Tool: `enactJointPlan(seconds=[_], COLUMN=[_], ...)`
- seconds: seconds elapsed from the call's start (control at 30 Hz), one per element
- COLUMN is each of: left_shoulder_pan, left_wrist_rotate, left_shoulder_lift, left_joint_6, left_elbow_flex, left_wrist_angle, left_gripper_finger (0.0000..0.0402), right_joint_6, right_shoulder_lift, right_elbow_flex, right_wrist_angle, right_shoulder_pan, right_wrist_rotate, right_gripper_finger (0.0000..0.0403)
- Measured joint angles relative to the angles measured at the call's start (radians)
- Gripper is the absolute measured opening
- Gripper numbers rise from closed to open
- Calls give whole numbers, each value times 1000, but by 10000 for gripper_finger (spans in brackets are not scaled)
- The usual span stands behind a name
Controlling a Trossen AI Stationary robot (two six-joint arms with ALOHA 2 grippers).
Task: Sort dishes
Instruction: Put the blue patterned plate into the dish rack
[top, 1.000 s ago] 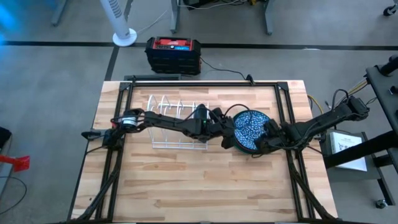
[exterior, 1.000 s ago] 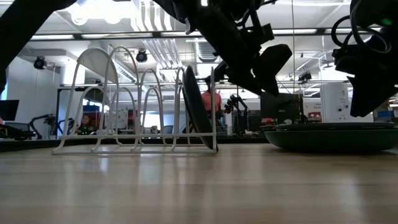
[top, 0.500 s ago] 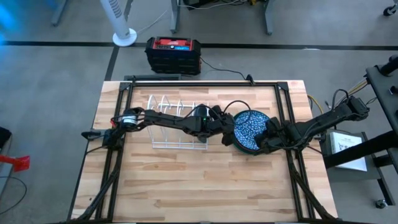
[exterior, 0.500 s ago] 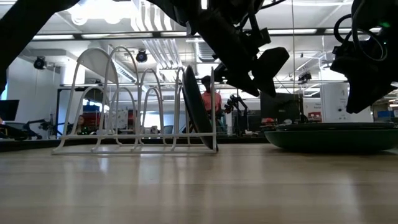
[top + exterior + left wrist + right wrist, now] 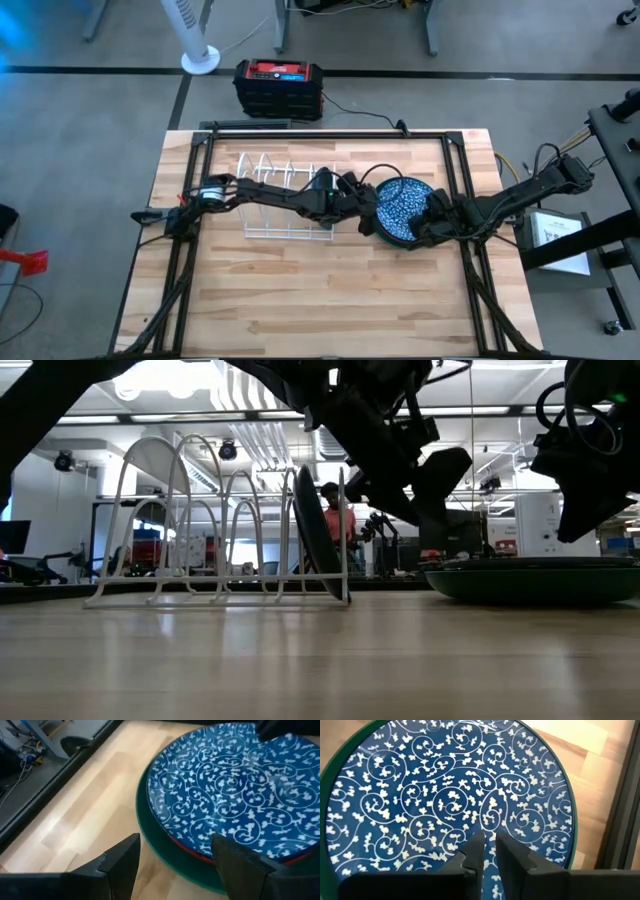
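Blue patterned plate (image 5: pixel 235 795) tops the stack; left hand (image 5: pixel 172 865) wide, right hand (image 5: pixel 487 851) narrow; no legible writing.

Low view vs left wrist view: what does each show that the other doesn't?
Only the low view: the white wire rack with a dark plate standing on edge in its end slot, and a person far behind.

Only the left wrist view: the blue patterned plate lying on top of the stack, with a thin red rim under it, and the left gripper open over the stack's edge.

Both: the green plate at the stack's bottom and the wooden table.
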Motion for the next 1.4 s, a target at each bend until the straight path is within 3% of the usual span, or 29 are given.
enactJointPlan(seconds=[0.17,0.4,0.9,1.4], left_shoulder_pan=[-14,-45,-47,-31], left_wrist_rotate=[24,193,191,149], left_shoulder_lift=[-2,-1,39,83], left_joint_6=[4,50,204,241], left_elbow_flex=[0,0,0,1], left_wrist_angle=[60,199,169,191], left_gripper_finger=[232,232,232,232], right_joint_6=[0,-22,-82,-139], right_shoulder_lift=[1,7,22,162], right_elbow_flex=[-2,-21,-93,-121], right_wrist_angle=[2,48,287,559], right_shoulder_pan=[0,2,59,63], right_wrist_rotate=[-1,-17,-60,-100], right_gripper_finger=[38,33,23,23])
